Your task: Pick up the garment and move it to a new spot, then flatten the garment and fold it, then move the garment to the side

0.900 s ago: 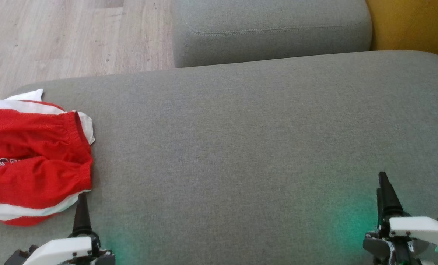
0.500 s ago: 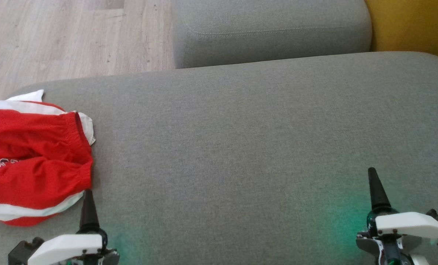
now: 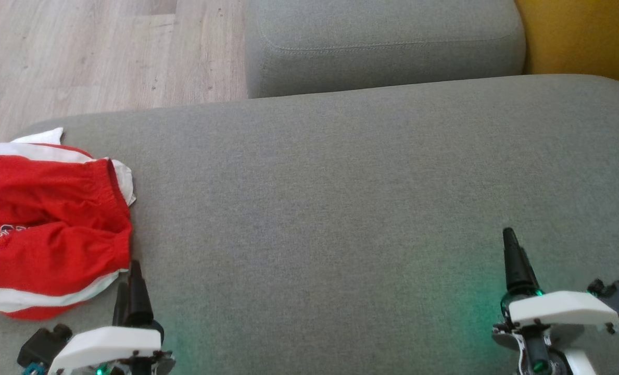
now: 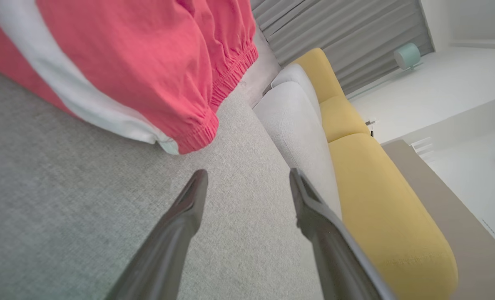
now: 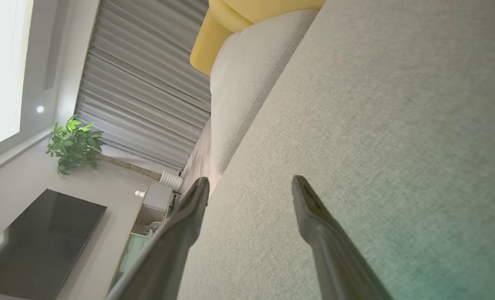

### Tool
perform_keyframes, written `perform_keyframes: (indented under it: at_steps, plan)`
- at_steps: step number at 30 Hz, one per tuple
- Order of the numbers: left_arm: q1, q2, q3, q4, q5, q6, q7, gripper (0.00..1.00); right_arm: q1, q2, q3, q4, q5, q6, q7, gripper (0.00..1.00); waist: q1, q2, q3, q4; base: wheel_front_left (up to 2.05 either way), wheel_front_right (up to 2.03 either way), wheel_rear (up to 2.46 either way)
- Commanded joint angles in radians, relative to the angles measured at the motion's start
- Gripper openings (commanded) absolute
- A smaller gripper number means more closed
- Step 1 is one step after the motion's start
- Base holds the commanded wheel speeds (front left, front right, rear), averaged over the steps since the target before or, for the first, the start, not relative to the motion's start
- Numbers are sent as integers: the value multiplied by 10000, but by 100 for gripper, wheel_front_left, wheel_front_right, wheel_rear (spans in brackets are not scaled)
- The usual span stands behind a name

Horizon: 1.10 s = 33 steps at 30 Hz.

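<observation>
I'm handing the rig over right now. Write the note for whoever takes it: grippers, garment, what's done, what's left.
Left gripper: open, empty, tips just short of the garment's near corner, not touching.
Right gripper: open, empty, above bare grey seat cushion.
Garment: red-and-white shorts lying compact at the cushion's left end.
Done: nothing yet; the garment's left part is cut off.
Left: the whole job; move the garment, flatten it, fold it, set it aside.

red mesh garment (image 3: 49, 229) with white stripes; plain grey woven sofa cushion (image 3: 340, 208); mustard-yellow upholstered seat (image 3: 580, 36); pale wood-plank floor (image 3: 80, 52).
</observation>
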Motion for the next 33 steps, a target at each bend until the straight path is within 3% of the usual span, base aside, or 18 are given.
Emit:
perform_keyframes:
  at_steps: [1,33]
  plan:
    - [-558,56,45,-420,418,24,-123,100,-584,-61,202,-406,-425,34,-154,100,0,0,-1,4,0,0,0]
    - [-699,71,-666,-800,4175,202,-1062,100,-942,-83,1355,-264,-4417,55,-1097,100,0,0,-67,42,0,0,0]
